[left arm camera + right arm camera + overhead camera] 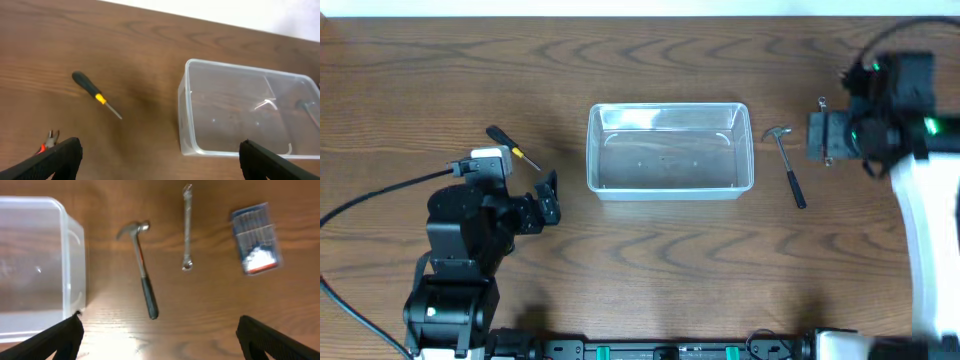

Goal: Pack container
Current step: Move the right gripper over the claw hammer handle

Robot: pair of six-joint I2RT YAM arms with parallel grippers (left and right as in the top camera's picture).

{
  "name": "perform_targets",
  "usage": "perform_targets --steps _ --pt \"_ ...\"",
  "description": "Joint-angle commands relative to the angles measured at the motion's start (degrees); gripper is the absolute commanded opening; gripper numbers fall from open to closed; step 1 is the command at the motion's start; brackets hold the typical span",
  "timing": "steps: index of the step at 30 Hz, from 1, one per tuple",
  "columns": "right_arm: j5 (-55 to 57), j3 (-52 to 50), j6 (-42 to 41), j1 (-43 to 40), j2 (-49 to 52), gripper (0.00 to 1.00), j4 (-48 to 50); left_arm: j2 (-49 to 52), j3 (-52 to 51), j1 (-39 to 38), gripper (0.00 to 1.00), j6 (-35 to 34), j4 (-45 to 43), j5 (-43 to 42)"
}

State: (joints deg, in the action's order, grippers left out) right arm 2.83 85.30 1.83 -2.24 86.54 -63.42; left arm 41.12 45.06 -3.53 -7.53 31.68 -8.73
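Observation:
The clear plastic container (592,150) stands empty at the table's middle; it also shows in the left wrist view (183,105) and the right wrist view (75,265). A black-and-yellow screwdriver (513,147) (95,94) lies to its left. A hammer (786,165) (141,270) lies to its right. My left gripper (548,197) (160,162) is open and empty, left of the container. My right gripper (817,135) (157,340) is open and empty, above the table right of the hammer.
A wrench (187,230) (823,105) and a small blue case of bits (255,239) lie right of the hammer. Red-handled pliers (47,142) lie near my left gripper's left finger. The table's far edge shows in the left wrist view.

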Motion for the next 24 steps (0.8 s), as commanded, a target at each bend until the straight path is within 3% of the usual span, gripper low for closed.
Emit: perform_targets --steps 1,8,16,24 --pt "-3.2 3.9 1.9 -0.4 6.2 0.99 -0.9 0.3 1.3 0.3 0.98 -0.3 2.1 0.3" --pt "-3.1 5.6 3.7 -0.5 15.1 0.99 -0.7 0.2 1.3 0.3 0.98 0.2 7.4 1.1" --pt "-3.2 5.6 14.9 -0.5 18.3 0.99 4.0 0.2 1.3 0.2 0.98 0.1 8.2 4.9" --pt "-3.6 5.5 15.7 -0.4 20.7 0.99 2.9 0.2 1.3 0.3 0.98 0.2 8.2 4.9"
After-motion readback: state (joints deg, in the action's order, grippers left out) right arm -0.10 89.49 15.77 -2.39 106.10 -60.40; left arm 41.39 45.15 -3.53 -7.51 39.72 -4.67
